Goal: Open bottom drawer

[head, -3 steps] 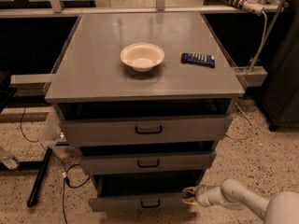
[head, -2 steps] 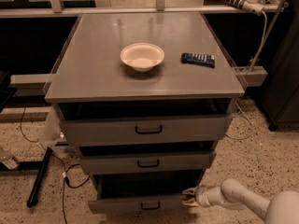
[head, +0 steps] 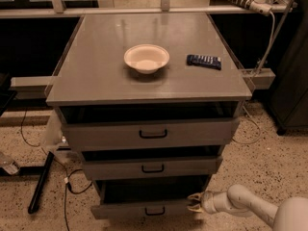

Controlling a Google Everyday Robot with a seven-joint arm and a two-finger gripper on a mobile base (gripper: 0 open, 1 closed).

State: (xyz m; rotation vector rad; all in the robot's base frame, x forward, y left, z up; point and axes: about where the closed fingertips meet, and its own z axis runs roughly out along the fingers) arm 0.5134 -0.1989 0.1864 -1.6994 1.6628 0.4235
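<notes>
gripper (head: pixel 196 202) at bottom drawer (head: pixel 139 209) right edge

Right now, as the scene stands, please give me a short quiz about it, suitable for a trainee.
1. True or false: the gripper is over the white bowl on the cabinet top.
2. Which thing lies on the cabinet top, to the right of the bowl in the picture? A) a dark remote-like device B) a cup C) a sponge
3. Fill in: the cabinet shows ___ grey drawer fronts, each with a black handle.

Key
1. False: the gripper is low down, by the right end of the front of the bottom drawer.
2. A
3. three
</notes>
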